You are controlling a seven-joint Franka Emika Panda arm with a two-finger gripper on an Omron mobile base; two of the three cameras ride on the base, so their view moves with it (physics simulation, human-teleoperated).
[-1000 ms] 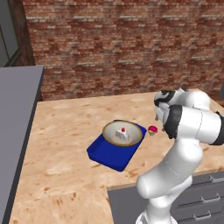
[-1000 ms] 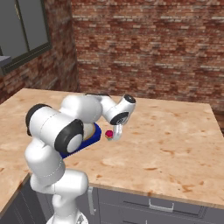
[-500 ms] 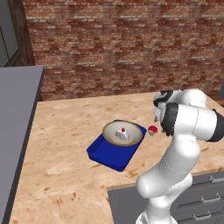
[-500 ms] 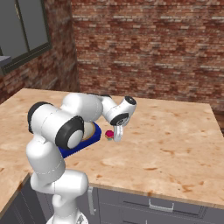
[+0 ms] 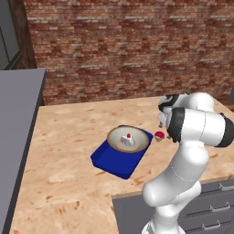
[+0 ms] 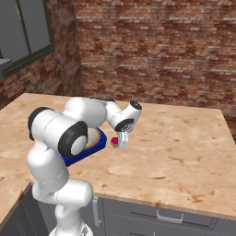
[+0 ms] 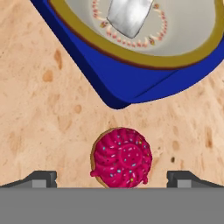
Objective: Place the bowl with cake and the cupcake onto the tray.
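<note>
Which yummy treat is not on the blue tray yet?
The cupcake with the pink top. It sits on the counter beside the tray; the cake slice is already on it.

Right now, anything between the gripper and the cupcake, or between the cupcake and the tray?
Nothing visible. The open gripper sits just short of the cupcake, on the side away from the tray. Only bare counter separates the cupcake from the tray corner. The bowl already fills much of the tray, but the near half is free.
</note>
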